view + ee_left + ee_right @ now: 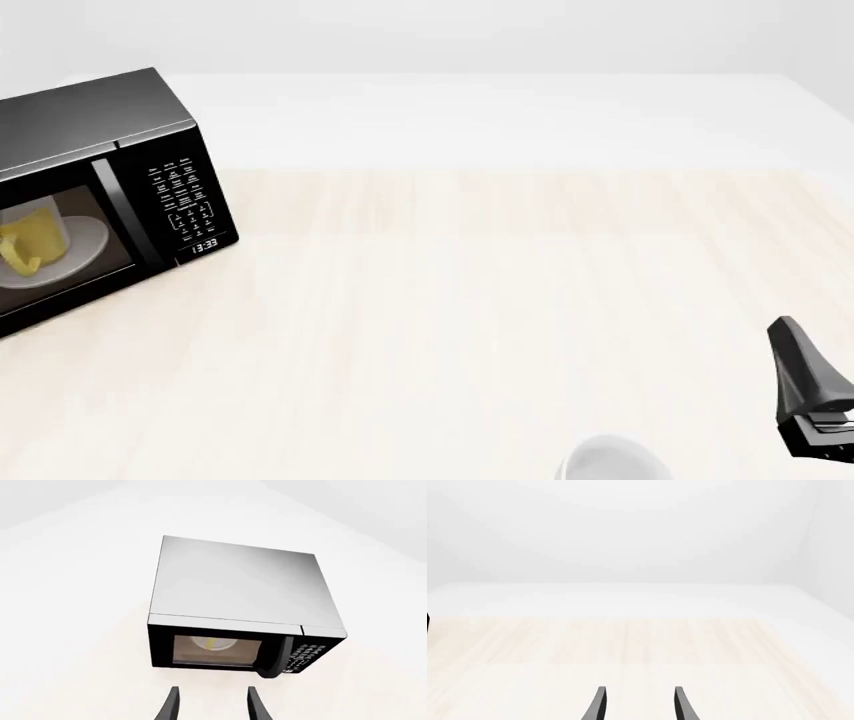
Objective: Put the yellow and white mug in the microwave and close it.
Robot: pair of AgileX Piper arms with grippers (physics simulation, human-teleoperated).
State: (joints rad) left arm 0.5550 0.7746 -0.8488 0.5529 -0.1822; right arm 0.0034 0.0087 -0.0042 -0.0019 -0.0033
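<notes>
The black microwave [94,180] stands at the table's far left with its door shut. Through the door window the yellow and white mug [34,238] sits on the white turntable plate [80,250]. The clock panel [203,245] is lit. In the left wrist view the microwave [240,605] is seen from above, with the mug [212,643] behind the glass. My left gripper [212,705] is open and empty, hanging above and in front of the microwave door. My right gripper [638,705] is open and empty at the table's near right; part of it shows in the front view [807,395].
A plain white-grey rounded cup [611,462] stands at the table's near edge, left of my right gripper. The light wood table [507,300] stretches between the microwave and the right arm.
</notes>
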